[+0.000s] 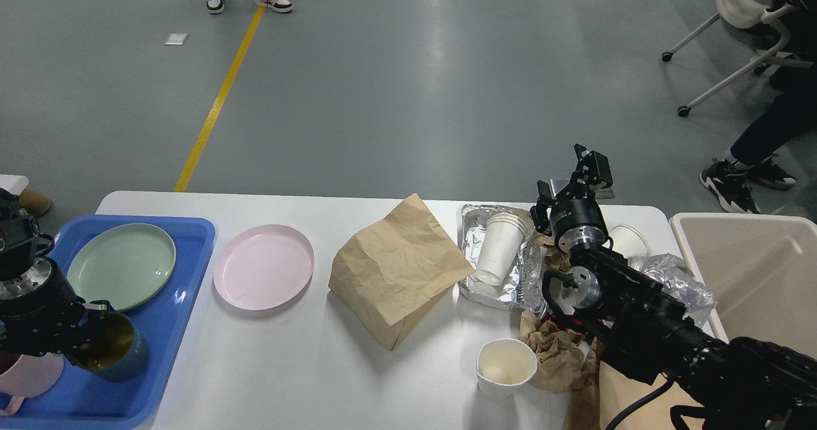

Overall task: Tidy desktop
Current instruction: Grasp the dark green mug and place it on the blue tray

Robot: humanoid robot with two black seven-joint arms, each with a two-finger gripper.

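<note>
Left gripper (96, 341) is clenched on a blue-grey cup (118, 353) over the blue tray (185, 277) at the white table's (306, 366) left end; right gripper (577, 178) hangs released above the foil tray (472, 251).

Left hand (96, 341) low, clamped; right hand (577, 178) raised, fingers apart.
</note>
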